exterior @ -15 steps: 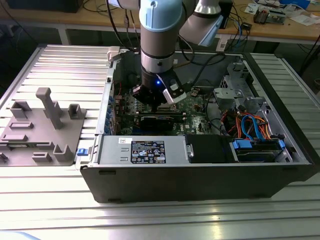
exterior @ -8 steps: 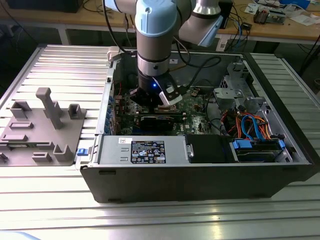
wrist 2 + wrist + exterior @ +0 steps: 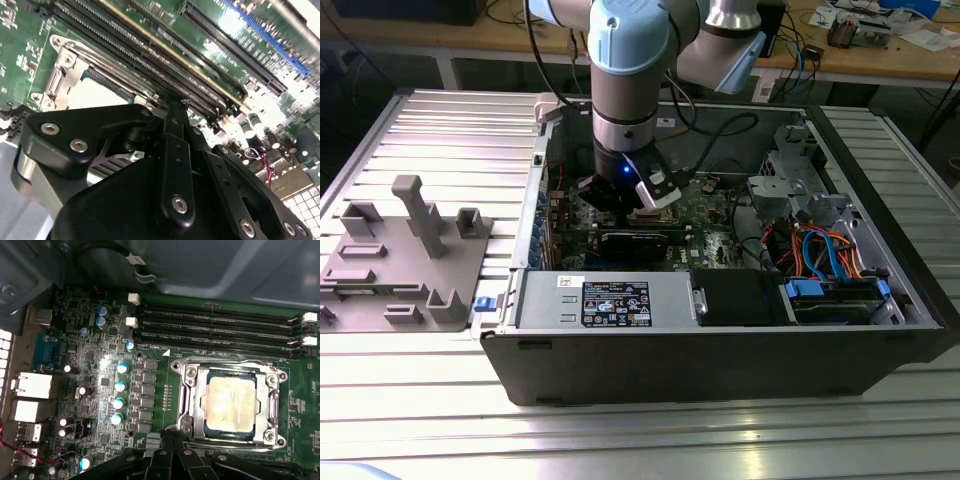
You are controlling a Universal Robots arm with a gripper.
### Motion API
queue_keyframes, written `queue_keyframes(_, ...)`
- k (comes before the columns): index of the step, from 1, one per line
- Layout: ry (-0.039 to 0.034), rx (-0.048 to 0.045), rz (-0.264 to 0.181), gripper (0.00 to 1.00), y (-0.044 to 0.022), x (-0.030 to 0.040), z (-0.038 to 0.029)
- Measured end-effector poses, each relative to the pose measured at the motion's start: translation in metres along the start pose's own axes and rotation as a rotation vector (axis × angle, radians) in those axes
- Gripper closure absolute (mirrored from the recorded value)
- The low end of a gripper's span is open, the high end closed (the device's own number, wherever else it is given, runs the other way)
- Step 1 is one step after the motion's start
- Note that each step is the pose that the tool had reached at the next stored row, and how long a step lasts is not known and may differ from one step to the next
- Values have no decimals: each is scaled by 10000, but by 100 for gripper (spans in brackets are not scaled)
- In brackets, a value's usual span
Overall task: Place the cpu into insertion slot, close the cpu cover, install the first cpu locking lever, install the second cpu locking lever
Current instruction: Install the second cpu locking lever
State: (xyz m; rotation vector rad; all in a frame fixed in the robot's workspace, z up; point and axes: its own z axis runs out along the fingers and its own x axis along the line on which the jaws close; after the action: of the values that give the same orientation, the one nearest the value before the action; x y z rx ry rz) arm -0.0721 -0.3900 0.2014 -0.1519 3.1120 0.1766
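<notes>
exterior view overlooks the computer case (image 3: 720, 340); both wrist views closely share its motherboard (image 3: 100, 370).

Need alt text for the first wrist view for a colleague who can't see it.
A square silver-grey cpu sits in the insertion slot of the green motherboard, framed by the thin silver metal cpu cover. Long black memory slots run beside it; the black pincer is close by.
</notes>
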Motion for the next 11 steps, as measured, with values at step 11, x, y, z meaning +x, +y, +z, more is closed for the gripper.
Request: queue_keyframes(11,-22,-8,-194,89,45,-17,-87)
